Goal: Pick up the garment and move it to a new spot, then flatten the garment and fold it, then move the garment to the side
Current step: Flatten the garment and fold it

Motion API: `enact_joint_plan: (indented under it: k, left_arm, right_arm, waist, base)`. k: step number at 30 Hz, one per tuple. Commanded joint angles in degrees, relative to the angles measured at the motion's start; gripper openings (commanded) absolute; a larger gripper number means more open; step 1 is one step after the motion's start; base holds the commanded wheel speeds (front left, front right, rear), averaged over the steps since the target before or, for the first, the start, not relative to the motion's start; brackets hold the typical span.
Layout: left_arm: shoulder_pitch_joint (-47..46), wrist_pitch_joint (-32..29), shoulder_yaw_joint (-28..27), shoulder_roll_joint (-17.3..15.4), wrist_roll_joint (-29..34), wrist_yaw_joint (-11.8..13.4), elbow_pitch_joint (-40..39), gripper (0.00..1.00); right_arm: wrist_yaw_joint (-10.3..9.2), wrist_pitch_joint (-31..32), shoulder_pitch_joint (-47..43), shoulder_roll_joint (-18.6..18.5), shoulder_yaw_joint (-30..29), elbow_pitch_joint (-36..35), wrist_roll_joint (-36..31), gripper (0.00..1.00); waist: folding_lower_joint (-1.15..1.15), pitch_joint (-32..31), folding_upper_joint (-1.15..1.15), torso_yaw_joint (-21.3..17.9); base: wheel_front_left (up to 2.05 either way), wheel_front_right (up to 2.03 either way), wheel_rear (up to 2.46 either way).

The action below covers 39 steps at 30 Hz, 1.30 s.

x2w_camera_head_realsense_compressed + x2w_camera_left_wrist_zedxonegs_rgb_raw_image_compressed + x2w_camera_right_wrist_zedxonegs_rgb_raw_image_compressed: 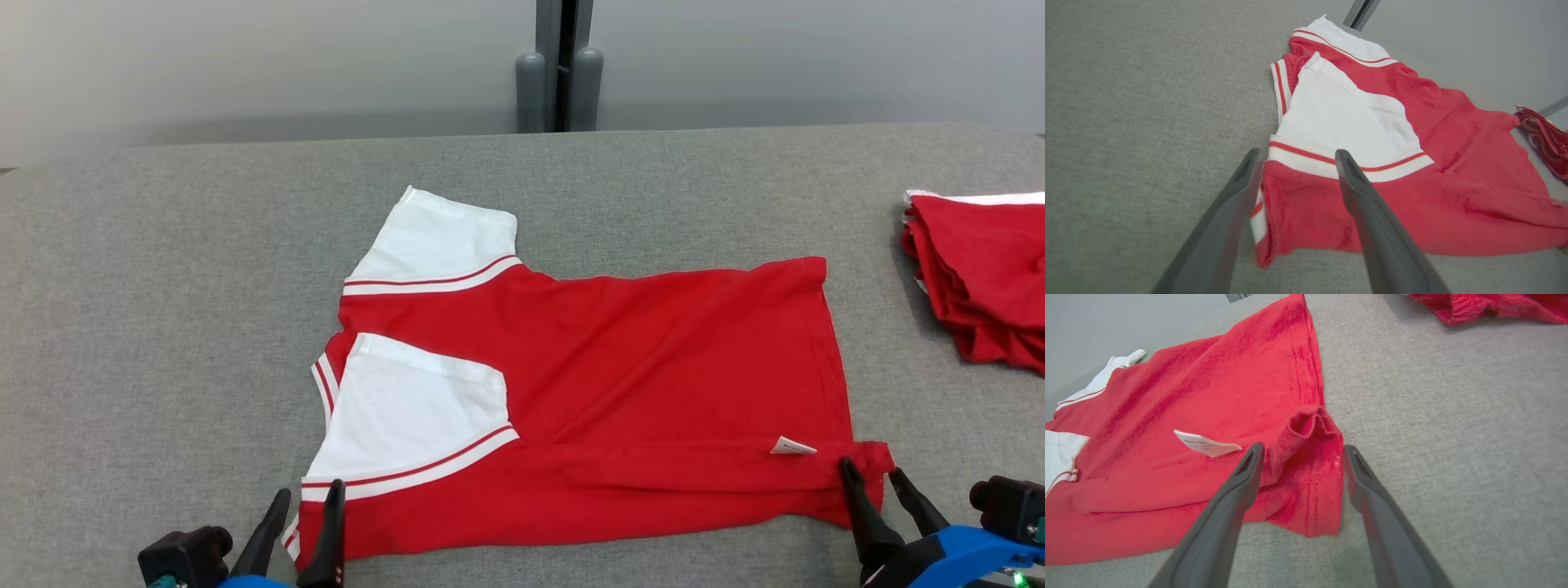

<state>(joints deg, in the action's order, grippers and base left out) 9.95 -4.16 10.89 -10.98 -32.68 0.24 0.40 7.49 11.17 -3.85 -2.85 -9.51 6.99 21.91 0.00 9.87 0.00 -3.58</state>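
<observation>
A red garment (637,367) with white sleeves and red-striped trim lies spread on the grey table (163,327), its near long edge folded up over the body. One white sleeve (416,408) is folded onto the red cloth. A small white tag (790,446) sticks out near the right hem. My left gripper (309,493) stands open over the garment's near left corner (1294,204). My right gripper (870,469) stands open over the near right corner (1306,473), whose hem is bunched up. Neither holds cloth.
A pile of other red garments (980,278) with a white edge lies at the table's right side, also seen in the right wrist view (1486,306). Behind the table stands a grey wall with a dark post (559,73). Bare grey table stretches to the left.
</observation>
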Motion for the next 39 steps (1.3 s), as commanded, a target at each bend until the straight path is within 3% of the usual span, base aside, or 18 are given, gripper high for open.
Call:
enact_joint_plan:
  k: [1,11,18,28,39]
  left_arm:
    - [-1.3,0.0,-0.2,-0.5,0.5,0.4,-0.3,1.00]
    - [-5.9,5.3,-0.8,-1.2,4.5,1.7,-3.1,1.00]
    - [-15.3,7.0,0.5,-2.7,7.6,-0.2,0.5,1.00]
    - [-42.8,-2.5,3.4,-11.7,12.2,-6.0,9.3,1.00]
    - [-61.0,-18.5,8.9,-18.4,10.5,-7.7,23.4,1.00]
  right_arm:
    - [0.00,-0.5,0.6,-0.1,0.1,0.1,-0.1,1.00]
    - [0.00,-3.0,1.8,-0.1,0.5,-3.8,-1.2,1.00]
    - [0.00,-3.4,5.0,-0.1,0.9,-7.9,-4.2,1.00]
    - [0.00,-1.8,16.8,-0.1,6.1,-9.4,-9.2,1.00]
    - [0.00,-4.0,29.1,-0.1,15.2,-6.9,-10.4,1.00]
  waist:
    - [0.00,0.1,0.00,-0.2]
    - [0.00,0.8,0.00,-1.6]
    - [0.00,1.0,0.00,-1.8]
    - [0.00,8.6,0.00,-5.0]
    - [0.00,20.8,0.00,-12.7]
  base:
    - [0.00,0.00,0.00]
    - [0.00,0.00,0.00]
    - [0.00,0.00,0.00]
    - [0.00,0.00,0.00]
    - [0.00,0.00,0.00]
